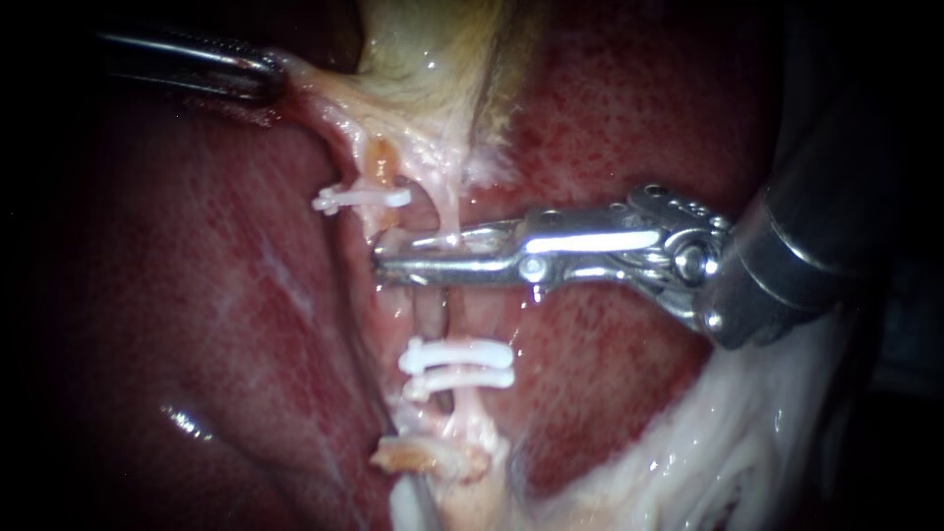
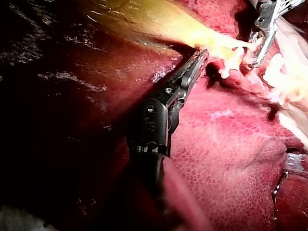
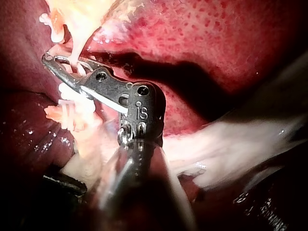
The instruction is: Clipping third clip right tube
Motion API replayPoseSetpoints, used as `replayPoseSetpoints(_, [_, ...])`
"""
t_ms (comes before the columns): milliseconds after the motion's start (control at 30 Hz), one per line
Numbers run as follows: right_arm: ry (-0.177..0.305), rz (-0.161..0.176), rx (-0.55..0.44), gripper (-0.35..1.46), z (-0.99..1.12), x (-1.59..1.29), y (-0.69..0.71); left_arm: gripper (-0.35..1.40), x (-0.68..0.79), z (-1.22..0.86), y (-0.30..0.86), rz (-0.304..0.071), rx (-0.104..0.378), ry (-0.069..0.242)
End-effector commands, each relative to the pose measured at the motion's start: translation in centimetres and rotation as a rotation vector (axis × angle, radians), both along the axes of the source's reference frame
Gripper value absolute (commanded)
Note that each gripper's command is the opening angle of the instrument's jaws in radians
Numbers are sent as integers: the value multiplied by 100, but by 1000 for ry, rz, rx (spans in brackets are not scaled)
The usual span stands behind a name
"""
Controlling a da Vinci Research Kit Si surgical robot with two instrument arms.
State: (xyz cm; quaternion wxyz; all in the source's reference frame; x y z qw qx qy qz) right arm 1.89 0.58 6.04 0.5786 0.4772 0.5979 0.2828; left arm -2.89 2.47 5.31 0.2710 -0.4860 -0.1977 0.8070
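Note:
My right instrument point(image 1: 388, 258) comes in from the right, its slim metal jaws closed down across the pale right tube point(image 1: 449, 214), tips nearly meeting past it. The right wrist view shows the same jaws point(image 3: 48, 58) looped around that tube point(image 3: 73, 52). One white clip point(image 1: 361, 200) sits on the left tube above the jaws. Two white clips point(image 1: 457, 366) lie side by side below them. At the upper left, my left instrument point(image 1: 264, 74) is shut on a pale fold of gallbladder tissue point(image 1: 324, 98), stretching it; its serrated jaws point(image 2: 199, 57) show in the left wrist view.
Dark red liver point(image 1: 197, 324) fills both sides of the tubes. The yellowish gallbladder point(image 1: 433, 49) hangs above. White fatty tissue point(image 1: 708, 452) lies at the lower right under my right instrument's shaft. A frayed tissue stump point(image 1: 423, 457) sits below the paired clips.

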Motion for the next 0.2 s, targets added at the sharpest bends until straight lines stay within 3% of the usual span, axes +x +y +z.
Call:
replayPoseSetpoints(33, [1, -1, 0, -35, 0, 0, 0, -35, 0, 0, 0, 0, 0, 0])
replayPoseSetpoints(200, [1, -2, 0, -35, 1, 0, 0, -35, -1, 0, 0, 0, 0, 0])
